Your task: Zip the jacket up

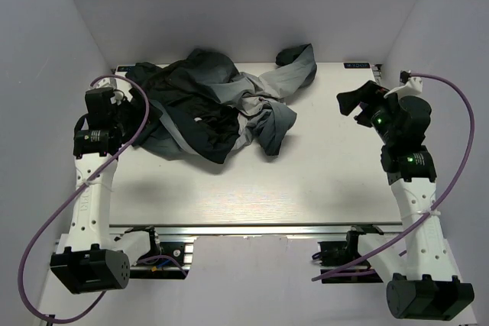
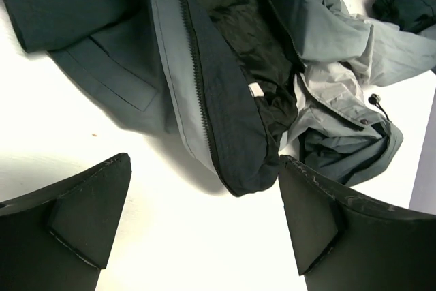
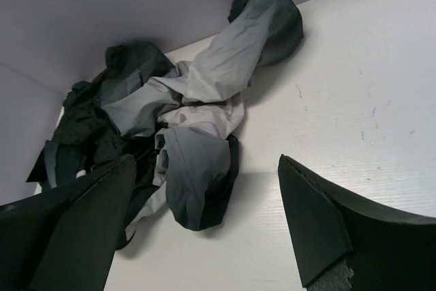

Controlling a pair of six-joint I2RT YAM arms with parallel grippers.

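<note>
The jacket (image 1: 206,116) lies crumpled just ahead of the left gripper (image 2: 204,192), which is spread and empty. The right gripper (image 3: 204,199), also spread, is farther from it.

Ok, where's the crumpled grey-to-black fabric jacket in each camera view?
Top external: crumpled grey-to-black fabric jacket, just left of centre on the white table.
Left wrist: jacket fills the upper half.
Right wrist: jacket left of centre.
Shared landmark: its light grey sleeve stretching away.

Robot lab test cell, plain white walls (image 1: 46,28), pale table (image 1: 252,188) on aluminium rails (image 1: 252,228), cabled arms
</note>
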